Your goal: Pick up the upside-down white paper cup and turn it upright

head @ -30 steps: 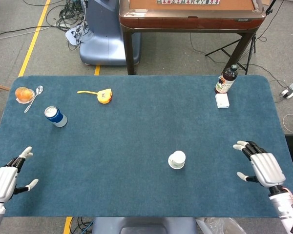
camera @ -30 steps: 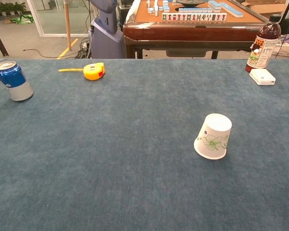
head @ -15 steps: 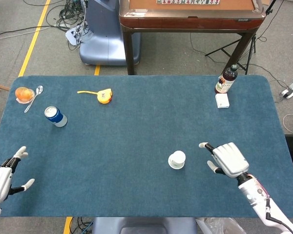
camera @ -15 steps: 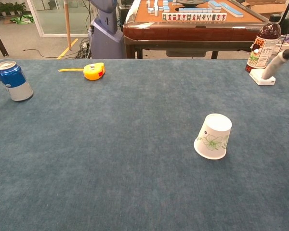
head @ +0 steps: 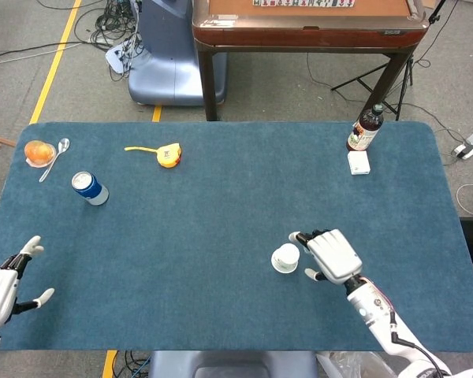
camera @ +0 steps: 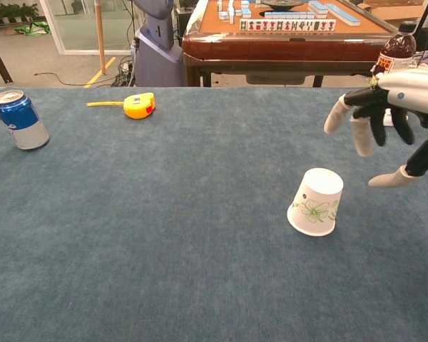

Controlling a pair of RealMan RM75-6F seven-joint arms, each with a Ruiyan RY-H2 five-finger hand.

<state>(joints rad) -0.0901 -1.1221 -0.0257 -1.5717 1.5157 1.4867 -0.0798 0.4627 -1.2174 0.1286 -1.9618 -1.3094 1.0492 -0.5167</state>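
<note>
The white paper cup (head: 285,257) (camera: 316,201) with a green leaf print stands upside down on the blue table, near the front and right of centre. My right hand (head: 331,254) (camera: 394,117) hovers just to its right with fingers spread, holding nothing and not touching the cup. The fingertips (camera: 334,117) reach over the cup's upper right side. My left hand (head: 1,288) stays open at the table's front left corner, far from the cup, and shows only in the head view.
A blue can (head: 89,188) (camera: 19,119), a yellow tape measure (head: 168,153) (camera: 138,105), an orange (head: 39,151) and a spoon (head: 55,158) lie at the left. A bottle (head: 366,128) and small white box (head: 359,162) stand at the far right. A wooden table (head: 307,24) is behind.
My right hand has swept left from the table's right edge to just beside the cup. The left hand has barely moved, and the cup has stayed put.
</note>
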